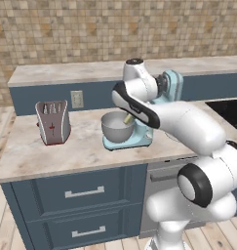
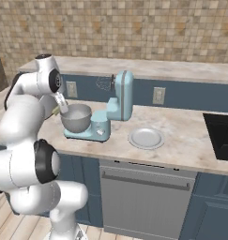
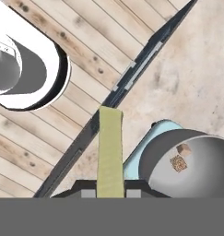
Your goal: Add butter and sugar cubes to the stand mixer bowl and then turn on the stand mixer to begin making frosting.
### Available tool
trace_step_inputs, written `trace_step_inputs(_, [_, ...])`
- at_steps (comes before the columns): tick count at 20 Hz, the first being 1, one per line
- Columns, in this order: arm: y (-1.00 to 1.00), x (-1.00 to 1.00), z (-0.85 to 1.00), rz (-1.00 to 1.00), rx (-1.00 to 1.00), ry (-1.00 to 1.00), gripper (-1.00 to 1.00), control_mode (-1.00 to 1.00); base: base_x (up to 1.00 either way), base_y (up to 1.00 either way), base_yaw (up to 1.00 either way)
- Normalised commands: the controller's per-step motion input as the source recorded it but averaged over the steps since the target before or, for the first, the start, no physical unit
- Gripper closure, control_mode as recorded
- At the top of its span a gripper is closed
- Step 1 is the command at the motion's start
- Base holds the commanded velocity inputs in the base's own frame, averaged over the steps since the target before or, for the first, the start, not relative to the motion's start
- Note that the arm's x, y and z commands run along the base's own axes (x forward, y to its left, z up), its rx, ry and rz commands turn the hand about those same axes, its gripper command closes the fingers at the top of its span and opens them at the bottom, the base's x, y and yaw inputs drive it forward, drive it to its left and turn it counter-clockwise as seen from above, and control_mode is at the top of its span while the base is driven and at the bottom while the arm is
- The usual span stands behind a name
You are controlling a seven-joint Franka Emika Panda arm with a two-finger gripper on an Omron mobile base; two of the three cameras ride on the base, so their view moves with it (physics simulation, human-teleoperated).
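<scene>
Two dark fingers of the pincer (image 3: 110,191) are pinched on the pale yellow block of butter (image 3: 110,150), which juts from between them over the counter's front edge, just beside the round grey metal bowl (image 3: 196,166). Two tan-brown sugar cubes (image 3: 180,157) already lie inside that bowl, which sits on the base of the light blue stand mixer (image 2: 116,111) on the beige stone counter (image 1: 51,151). By my reading, the butter step is in hand: the block needs carrying over the rim and releasing, then the mixer switching on.
</scene>
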Motion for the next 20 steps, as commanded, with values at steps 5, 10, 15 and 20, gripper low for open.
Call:
trace_step_inputs(5, [0.03, 0.4, -0.34, 0.0, 0.0, 0.0, 1.0, -1.0, 0.0, 0.0, 0.0])
trace_step_inputs(10, [0.06, 0.31, -0.22, 0.0, 0.0, 0.0, 1.0, -1.0, 0.0, 0.0, 0.0])
trace_step_inputs(15, [0.04, 0.33, -0.19, 0.0, 0.0, 0.0, 1.0, -1.0, 0.0, 0.0, 0.0])
trace_step_inputs(20, [0.06, 0.39, -0.17, 0.0, 0.0, 0.0, 1.0, -1.0, 0.0, 0.0, 0.0])
